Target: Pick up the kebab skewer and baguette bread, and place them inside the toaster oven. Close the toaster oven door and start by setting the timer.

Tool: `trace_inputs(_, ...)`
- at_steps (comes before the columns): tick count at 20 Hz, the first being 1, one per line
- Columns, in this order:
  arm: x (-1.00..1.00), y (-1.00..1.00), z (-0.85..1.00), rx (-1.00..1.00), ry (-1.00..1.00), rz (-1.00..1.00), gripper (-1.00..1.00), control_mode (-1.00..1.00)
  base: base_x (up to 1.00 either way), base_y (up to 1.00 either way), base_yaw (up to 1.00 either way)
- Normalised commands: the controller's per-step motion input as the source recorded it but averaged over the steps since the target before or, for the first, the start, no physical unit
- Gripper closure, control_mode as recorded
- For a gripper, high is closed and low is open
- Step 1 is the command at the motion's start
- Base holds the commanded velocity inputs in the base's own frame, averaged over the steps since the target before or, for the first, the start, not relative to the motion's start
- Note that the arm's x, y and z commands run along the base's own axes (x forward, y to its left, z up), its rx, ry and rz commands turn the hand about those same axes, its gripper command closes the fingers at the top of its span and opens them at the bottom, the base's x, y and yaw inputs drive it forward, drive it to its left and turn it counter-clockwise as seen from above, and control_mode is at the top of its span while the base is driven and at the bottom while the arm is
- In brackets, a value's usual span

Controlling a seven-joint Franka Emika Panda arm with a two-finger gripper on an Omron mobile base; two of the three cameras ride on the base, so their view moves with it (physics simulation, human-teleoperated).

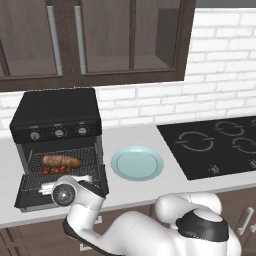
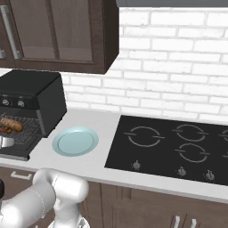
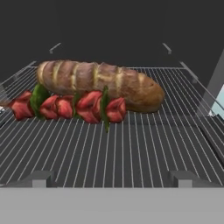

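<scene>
The black toaster oven [image 1: 55,107] [image 2: 31,89] stands at the counter's left end. The toaster oven door [image 1: 30,201] hangs open, folded down flat in front. On the wire rack [image 3: 122,148] inside lies the golden-brown baguette bread [image 1: 61,161] [image 2: 11,124] [image 3: 100,81]. The kebab skewer [image 1: 56,170] [image 3: 70,107], with red chunks, rests just in front of the loaf and touches it. My gripper [image 3: 111,179] hovers over the open door, facing into the oven. It is open, its tips wide apart, nothing between them.
A pale blue plate [image 1: 137,163] [image 2: 75,141] sits bare on the counter right of the oven. Further right lies the flat black cooktop [image 1: 215,145] [image 2: 173,149]. Three grey knobs [image 1: 59,133] run across the oven's front. Dark wall cabinets [image 1: 100,40] hang above.
</scene>
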Motion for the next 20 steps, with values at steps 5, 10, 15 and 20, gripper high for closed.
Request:
trace_inputs(5, 0.00, 0.00, -0.16, 0.00, 0.00, 0.00, -1.00, -1.00, 0.00, 0.00, 0.00)
trace_inputs(10, 0.00, 0.00, -0.03, 0.00, 0.00, 0.00, -1.00, -1.00, 0.00, 0.00, 0.00)
trace_inputs(15, -0.01, 0.00, 0.00, 0.01, -0.01, 0.00, -1.00, -1.00, 0.00, 0.00, 0.00)
trace_inputs(20, 0.00, 0.00, 0.00, 0.00, 0.00, 0.00, -1.00, -1.00, 0.00, 0.00, 0.00)
